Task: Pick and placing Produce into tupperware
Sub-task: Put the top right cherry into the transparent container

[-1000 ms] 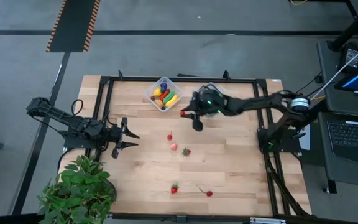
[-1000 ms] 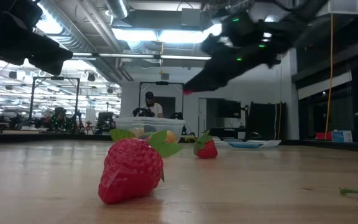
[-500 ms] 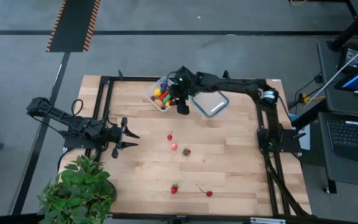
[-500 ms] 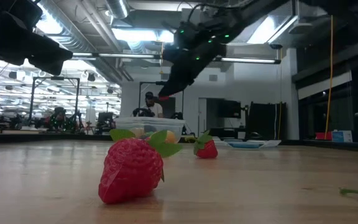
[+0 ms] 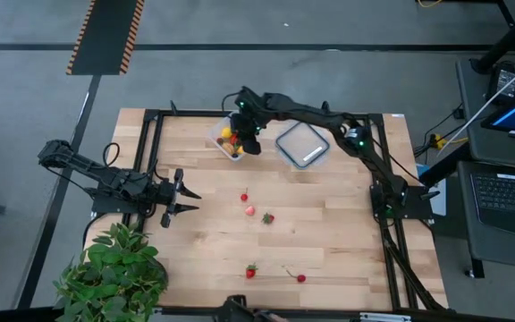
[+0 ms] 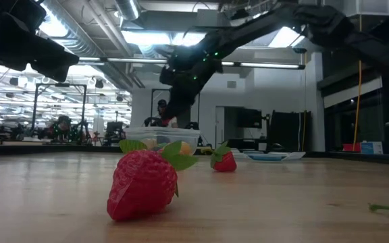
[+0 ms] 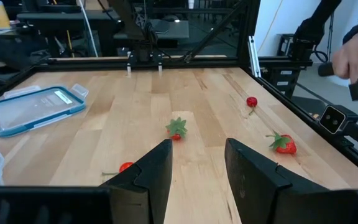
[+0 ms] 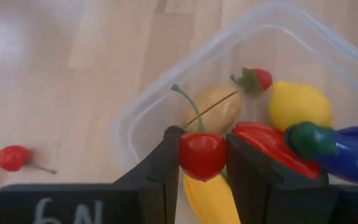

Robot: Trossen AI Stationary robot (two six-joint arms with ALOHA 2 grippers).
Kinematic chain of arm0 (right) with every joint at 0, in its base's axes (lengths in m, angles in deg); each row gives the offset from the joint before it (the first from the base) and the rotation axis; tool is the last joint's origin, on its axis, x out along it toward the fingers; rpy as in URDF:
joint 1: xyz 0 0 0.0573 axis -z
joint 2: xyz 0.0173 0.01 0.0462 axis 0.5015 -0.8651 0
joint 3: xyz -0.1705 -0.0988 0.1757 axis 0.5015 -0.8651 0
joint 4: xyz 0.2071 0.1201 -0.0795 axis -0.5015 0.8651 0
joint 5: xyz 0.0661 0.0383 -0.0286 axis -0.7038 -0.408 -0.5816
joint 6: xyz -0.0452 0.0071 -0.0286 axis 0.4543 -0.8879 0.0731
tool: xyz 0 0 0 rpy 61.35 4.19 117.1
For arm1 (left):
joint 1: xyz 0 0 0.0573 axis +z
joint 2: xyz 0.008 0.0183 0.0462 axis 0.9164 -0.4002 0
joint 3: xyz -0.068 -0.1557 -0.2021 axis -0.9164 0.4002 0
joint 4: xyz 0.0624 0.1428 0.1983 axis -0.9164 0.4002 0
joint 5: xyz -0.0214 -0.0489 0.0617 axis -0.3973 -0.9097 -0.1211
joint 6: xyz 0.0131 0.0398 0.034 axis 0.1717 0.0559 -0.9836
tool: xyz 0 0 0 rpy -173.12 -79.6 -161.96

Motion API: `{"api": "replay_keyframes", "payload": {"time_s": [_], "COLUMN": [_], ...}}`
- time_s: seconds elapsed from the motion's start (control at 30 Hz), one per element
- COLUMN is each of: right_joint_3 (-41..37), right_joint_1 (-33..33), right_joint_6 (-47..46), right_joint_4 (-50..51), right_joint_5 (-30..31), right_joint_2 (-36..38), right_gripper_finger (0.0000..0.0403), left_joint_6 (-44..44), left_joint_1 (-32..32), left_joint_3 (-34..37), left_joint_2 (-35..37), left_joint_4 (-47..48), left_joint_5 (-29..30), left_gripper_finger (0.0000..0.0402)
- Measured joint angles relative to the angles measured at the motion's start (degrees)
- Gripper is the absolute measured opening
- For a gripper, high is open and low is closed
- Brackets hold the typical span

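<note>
And here's the right end effector [image 8: 202, 163], poised directly over the tupperware [image 5: 231, 134] at the far side of the wooden surface [image 5: 329, 224], clamped on a red cherry [image 8: 202, 154] with its green stem sticking up between the two dark fingers [image 8: 160, 168]. Below the cherry, inside the clear tub, the wrist camera picks out a yellow lemon [image 8: 299, 105], a purple eggplant [image 8: 340, 152], a red pepper piece [image 8: 266, 144], a tan piece [image 8: 215, 109], a small strawberry [image 8: 256, 79] and a yellow piece [image 8: 211, 198] right under the fingers. From above, the right arm reaches from its base at the right edge across to the tub, and the flat blue-rimmed lid [image 5: 303, 145] lies just beside the tub, on its right.

Over on the left, the left end effector [image 5: 179, 196] waits raised near the left edge of the surface, fingers [image 7: 151, 174] parted and holding nothing.

Loose produce is still out on the surface: a cherry [image 5: 245, 196], a strawberry [image 5: 250, 211] and another strawberry [image 5: 267, 217] grouped around the middle, plus a strawberry [image 5: 251, 270] and a cherry [image 5: 300, 278] toward the near edge. A potted plant [image 5: 114, 268] sits at the near left corner. A person's hand [image 7: 356, 53] shows beyond the surface's edge in the left wrist view.
</note>
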Motion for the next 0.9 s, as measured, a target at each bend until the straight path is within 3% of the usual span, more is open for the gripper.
{"api": "replay_keyframes", "payload": {"time_s": [0.17,0.9], "right_joint_3": [3.4,3.4], "right_joint_1": [-0.1,-1.4], "right_joint_6": [0.0,-0.4], "right_joint_4": [1.5,1.7], "right_joint_5": [-1.8,-1.8], "right_joint_2": [-3.0,-3.6], "right_gripper_finger": [0.0109,0.0109], "left_joint_6": [0.0,0.1], "left_joint_1": [0.0,0.0], "left_joint_3": [0.0,0.0], "left_joint_2": [0.0,0.0], "left_joint_4": [0.0,0.0], "left_joint_5": [0.0,0.0], "left_gripper_finger": [0.0141,0.014]}}
